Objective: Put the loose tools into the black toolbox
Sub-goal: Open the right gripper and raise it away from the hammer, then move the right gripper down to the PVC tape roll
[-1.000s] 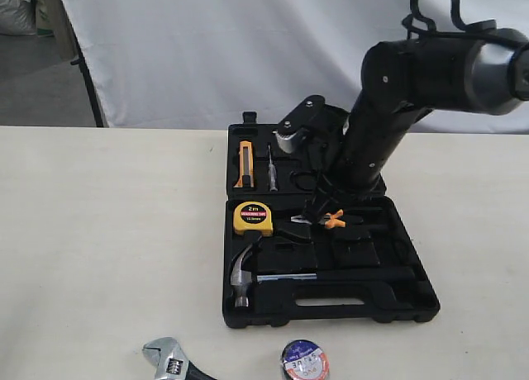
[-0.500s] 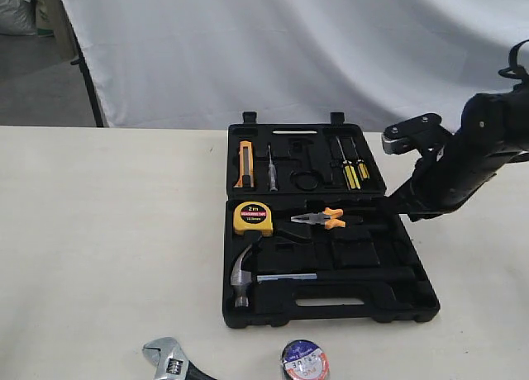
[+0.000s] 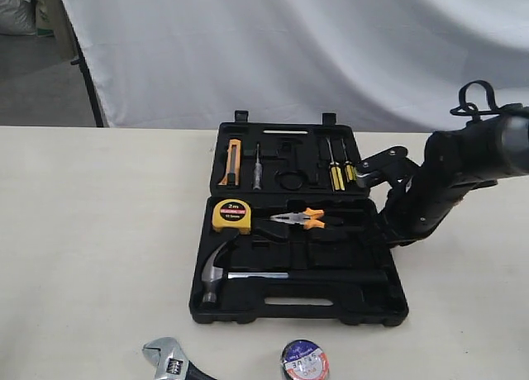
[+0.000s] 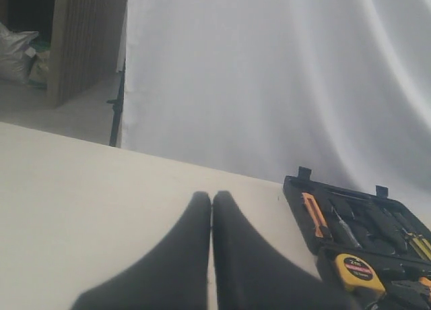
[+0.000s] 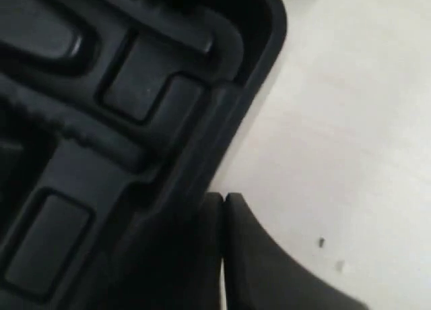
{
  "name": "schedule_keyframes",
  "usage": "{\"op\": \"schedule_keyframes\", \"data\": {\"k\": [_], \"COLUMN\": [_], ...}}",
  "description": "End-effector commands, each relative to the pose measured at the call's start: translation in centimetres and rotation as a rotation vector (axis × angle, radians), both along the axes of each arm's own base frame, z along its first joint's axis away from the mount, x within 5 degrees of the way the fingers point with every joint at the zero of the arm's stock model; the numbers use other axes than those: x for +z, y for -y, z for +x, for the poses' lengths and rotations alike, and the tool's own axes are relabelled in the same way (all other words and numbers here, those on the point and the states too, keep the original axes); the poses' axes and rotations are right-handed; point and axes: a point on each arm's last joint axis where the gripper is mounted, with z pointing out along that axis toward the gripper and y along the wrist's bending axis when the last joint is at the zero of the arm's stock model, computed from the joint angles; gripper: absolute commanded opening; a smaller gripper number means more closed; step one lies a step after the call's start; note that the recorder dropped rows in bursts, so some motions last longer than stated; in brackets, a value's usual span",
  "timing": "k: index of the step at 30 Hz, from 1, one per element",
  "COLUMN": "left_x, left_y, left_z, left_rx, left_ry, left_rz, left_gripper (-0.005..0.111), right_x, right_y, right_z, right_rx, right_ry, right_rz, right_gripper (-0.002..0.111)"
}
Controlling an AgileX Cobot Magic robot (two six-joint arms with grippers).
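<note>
Steel claw hammer sits in black moulded toolbox; silver adjustable wrench, dark tape roll lie outside; left hand, right hand both pinched together, empty.

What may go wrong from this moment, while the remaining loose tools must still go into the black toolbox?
1. The shut right gripper sits at the outer wall of the black toolbox; a sideways move may shove the case and shake the hammer in its recess.
2. The wrench and tape roll lie at the bottom border of the exterior view, partly cut off, so a grasp there may be badly judged.
</note>
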Motion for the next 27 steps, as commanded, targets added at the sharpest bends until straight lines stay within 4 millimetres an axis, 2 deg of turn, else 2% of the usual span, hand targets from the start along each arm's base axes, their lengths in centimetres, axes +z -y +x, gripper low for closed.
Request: {"op": "schedule_keyframes", "data": {"k": [1,3,5,7,8,9,10,12,15,21,23,27], "left_x": [0.2,0.2,0.2,0.2,0.2,0.2,0.2,0.2,0.2,0.2,0.2,0.2], "left_y": [-0.1,-0.1,-0.1,-0.1,-0.1,-0.1,-0.1,-0.1,-0.1,-0.1,-0.1,-0.1], "left_z": [-0.1,-0.1,-0.1,-0.1,-0.1,-0.1,-0.1,-0.1,-0.1,-0.1,-0.1,-0.1], "left_rx": [0.026,0.026,0.026,0.026,0.026,0.026,0.026,0.026,0.026,0.026,0.026,0.026], "left_ry": [0.013,0.013,0.013,0.013,0.013,0.013,0.013,0.013,0.013,0.013,0.013,0.013], "left_rz": [0.002,0.002,0.002,0.002,0.002,0.002,0.002,0.002,0.002,0.002,0.002,0.002], "left_gripper": [0.001,0.001,0.001,0.001,0.001,0.001,0.001,0.001,0.001,0.001,0.001,0.001], "right_x": [0.2,0.4,2.0,5.3,7.8,9.1,11.2,12.4,12.8,11.9,11.6,10.9], "right_y": [-1.2,-0.4,0.1,0.2,-0.3,-0.6,-1.4,-2.5,-4.7,-9.3,-10.2,-11.6], "right_z": [-0.4,-0.2,-0.3,-1.0,-1.8,-2.3,-3.5,-4.8,-6.8,-10.6,-11.5,-13.2], "right_rx": [0.064,0.046,0.018,-0.003,-0.026,-0.021,0.009,0.055,0.141,0.256,0.257,0.26], "right_ry": [0.008,0.009,0.012,0.042,0.058,0.07,0.091,0.093,0.1,0.065,0.058,0.029], "right_rz": [-0.008,-0.011,-0.001,0.036,0.099,0.122,0.14,0.145,0.149,0.151,0.128,0.061], "right_gripper": [0.0,0.0,0.0,0.0,0.0,0.0,0.0,0.0,0.0,0.001,0.009,0.043]}}
